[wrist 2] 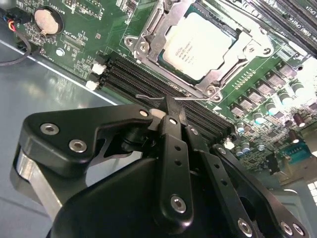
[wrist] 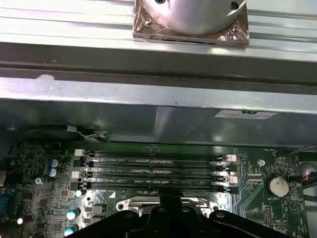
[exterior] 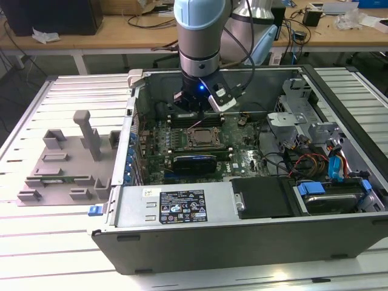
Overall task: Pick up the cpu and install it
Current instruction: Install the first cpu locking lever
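Cpu [wrist 2: 203, 44] socketed, beside end effector [wrist 2: 169, 106].

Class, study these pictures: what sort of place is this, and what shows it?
Probably a robotics lab or workshop: a robot arm reaches into an open computer case on a slatted metal table, with cable-strewn wooden benches behind.

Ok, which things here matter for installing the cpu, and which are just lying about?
For the job:
cpu, lying in the socket
gripper, tip close to the socket's edge

Just lying about:
grey fixture tray, outside the case
memory slots
coin battery
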### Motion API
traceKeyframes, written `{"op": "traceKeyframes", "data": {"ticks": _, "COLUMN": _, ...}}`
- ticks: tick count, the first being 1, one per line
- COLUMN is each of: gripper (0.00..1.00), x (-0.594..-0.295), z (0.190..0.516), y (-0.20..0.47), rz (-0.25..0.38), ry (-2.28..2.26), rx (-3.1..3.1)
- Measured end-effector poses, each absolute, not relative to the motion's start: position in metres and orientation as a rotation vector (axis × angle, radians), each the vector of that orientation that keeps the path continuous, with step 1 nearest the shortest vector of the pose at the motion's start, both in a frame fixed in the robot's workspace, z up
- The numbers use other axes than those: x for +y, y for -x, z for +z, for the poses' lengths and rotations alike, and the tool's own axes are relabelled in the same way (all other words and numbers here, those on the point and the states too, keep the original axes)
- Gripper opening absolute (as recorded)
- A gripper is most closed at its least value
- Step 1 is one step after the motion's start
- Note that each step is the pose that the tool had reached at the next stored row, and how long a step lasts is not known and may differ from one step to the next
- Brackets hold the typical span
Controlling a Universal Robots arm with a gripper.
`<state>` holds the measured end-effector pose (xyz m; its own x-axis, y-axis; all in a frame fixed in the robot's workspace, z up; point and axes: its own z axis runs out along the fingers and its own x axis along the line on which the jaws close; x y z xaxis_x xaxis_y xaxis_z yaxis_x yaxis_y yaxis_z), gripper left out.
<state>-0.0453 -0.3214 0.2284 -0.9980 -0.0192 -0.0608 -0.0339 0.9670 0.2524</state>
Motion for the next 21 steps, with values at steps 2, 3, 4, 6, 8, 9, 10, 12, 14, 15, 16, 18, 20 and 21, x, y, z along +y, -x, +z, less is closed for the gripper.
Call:
{"op": "traceKeyframes", "data": {"ticks": 2, "gripper": 0.11, "x": -0.321, "z": 0.225, "y": 0.045, "rz": 0.393, "ry": 0.008, "rx": 3.056}}
{"op": "traceKeyframes", "data": {"ticks": 3, "gripper": 0.11, "x": -0.321, "z": 0.225, "y": 0.045, "rz": 0.393, "ry": 0.006, "rx": 3.056}}
{"op": "traceKeyframes", "data": {"ticks": 4, "gripper": 0.11, "x": -0.32, "z": 0.223, "y": 0.045, "rz": 0.392, "ry": 0.0, "rx": 3.055}}
{"op": "traceKeyframes", "data": {"ticks": 6, "gripper": 0.11, "x": -0.318, "z": 0.222, "y": 0.045, "rz": 0.392, "ry": -0.004, "rx": 3.055}}
{"op": "traceKeyframes", "data": {"ticks": 8, "gripper": 0.11, "x": -0.316, "z": 0.22, "y": 0.045, "rz": 0.392, "ry": -0.005, "rx": 3.054}}
{"op": "traceKeyframes", "data": {"ticks": 9, "gripper": 0.11, "x": -0.316, "z": 0.219, "y": 0.045, "rz": 0.392, "ry": -0.005, "rx": 3.054}}
{"op": "traceKeyframes", "data": {"ticks": 10, "gripper": 0.11, "x": -0.316, "z": 0.217, "y": 0.045, "rz": 0.392, "ry": -0.004, "rx": 3.052}}
{"op": "traceKeyframes", "data": {"ticks": 12, "gripper": 0.11, "x": -0.316, "z": 0.214, "y": 0.045, "rz": 0.391, "ry": -0.004, "rx": 3.047}}
{"op": "traceKeyframes", "data": {"ticks": 14, "gripper": 0.11, "x": -0.316, "z": 0.213, "y": 0.045, "rz": 0.379, "ry": -0.025, "rx": 3.043}}
{"op": "traceKeyframes", "data": {"ticks": 15, "gripper": 0.11, "x": -0.316, "z": 0.212, "y": 0.045, "rz": 0.376, "ry": -0.038, "rx": 3.041}}
{"op": "traceKeyframes", "data": {"ticks": 16, "gripper": 0.11, "x": -0.316, "z": 0.211, "y": 0.045, "rz": 0.373, "ry": -0.064, "rx": 3.039}}
{"op": "traceKeyframes", "data": {"ticks": 18, "gripper": 0.11, "x": -0.315, "z": 0.209, "y": 0.045, "rz": 0.37, "ry": -0.092, "rx": 3.035}}
{"op": "traceKeyframes", "data": {"ticks": 20, "gripper": 0.11, "x": -0.314, "z": 0.208, "y": 0.045, "rz": 0.368, "ry": -0.093, "rx": 3.033}}
{"op": "traceKeyframes", "data": {"ticks": 21, "gripper": 0.11, "x": -0.314, "z": 0.206, "y": 0.045, "rz": 0.367, "ry": -0.095, "rx": 3.029}}
